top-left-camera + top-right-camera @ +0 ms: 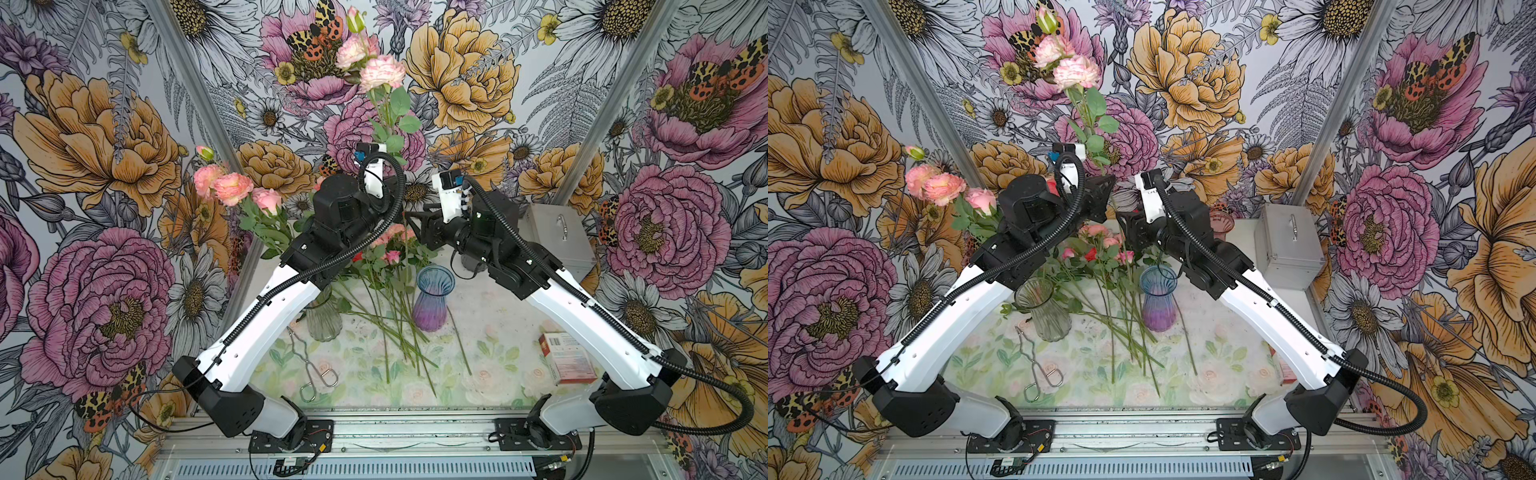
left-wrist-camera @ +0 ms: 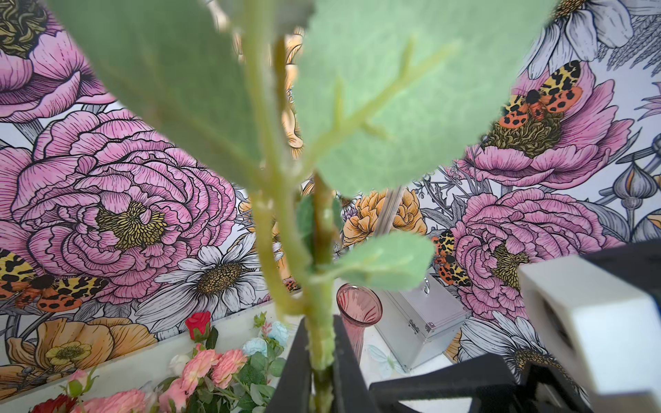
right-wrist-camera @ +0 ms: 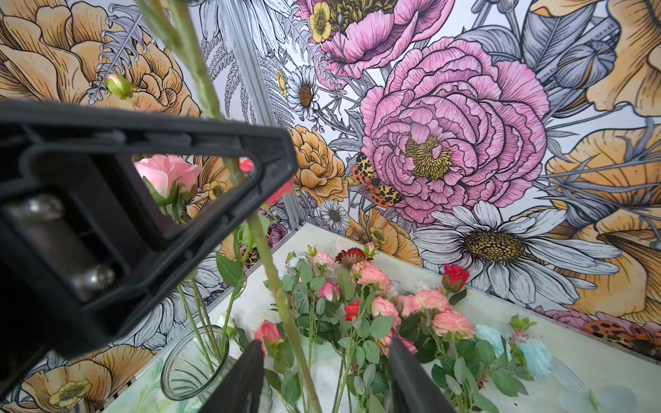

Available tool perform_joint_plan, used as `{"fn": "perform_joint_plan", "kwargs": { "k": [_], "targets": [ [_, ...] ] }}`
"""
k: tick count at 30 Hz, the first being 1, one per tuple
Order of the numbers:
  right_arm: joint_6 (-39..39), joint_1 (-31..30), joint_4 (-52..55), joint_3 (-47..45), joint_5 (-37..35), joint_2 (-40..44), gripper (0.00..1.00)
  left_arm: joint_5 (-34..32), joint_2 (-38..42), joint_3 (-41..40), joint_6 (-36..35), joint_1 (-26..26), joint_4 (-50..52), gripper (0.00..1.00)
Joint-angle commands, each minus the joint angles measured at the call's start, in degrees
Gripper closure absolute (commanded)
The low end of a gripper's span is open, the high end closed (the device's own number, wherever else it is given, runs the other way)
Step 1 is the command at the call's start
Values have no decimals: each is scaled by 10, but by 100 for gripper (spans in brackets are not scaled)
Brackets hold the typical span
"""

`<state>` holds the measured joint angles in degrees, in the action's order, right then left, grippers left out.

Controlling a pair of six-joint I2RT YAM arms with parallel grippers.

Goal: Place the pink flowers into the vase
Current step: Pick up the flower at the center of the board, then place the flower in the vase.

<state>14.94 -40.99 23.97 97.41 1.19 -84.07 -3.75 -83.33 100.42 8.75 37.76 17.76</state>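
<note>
Pink ruffled artificial flowers on long green stem [image 1: 381,71] stood clamped upright in left gripper [image 2: 321,332], blooms above it. Right gripper [image 3: 323,345] jaws stood apart astride lower stem. Judged light, whippy, top-heavy; bare stem best hold.

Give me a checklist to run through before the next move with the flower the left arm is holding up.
1. Left gripper shut on the stem of the held flower: ok.
2. Stem between the right gripper's jaws: ok.
3. Right gripper closed on the stem: not ok, jaws apart.
4. Clear vase upright: ok.
5. Stem's lower end free of the loose flowers: cannot tell.
</note>
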Motion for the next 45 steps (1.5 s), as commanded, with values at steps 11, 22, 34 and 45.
{"fn": "perform_joint_plan", "kwargs": {
  "k": [11,22,34,45],
  "targets": [
    [17,0,-2,65,31,-58,76,-15,4,6,-1,6,4,90],
    [18,-1,-2,79,34,-69,100,-31,16,-2,-1,4,11,10],
    [-12,73,-1,67,3,-43,100,-32,87,-38,31,-58,32,1],
    [-39,218,-14,116,-7,-56,100,8,107,-81,31,-82,32,1]
  ]
}}
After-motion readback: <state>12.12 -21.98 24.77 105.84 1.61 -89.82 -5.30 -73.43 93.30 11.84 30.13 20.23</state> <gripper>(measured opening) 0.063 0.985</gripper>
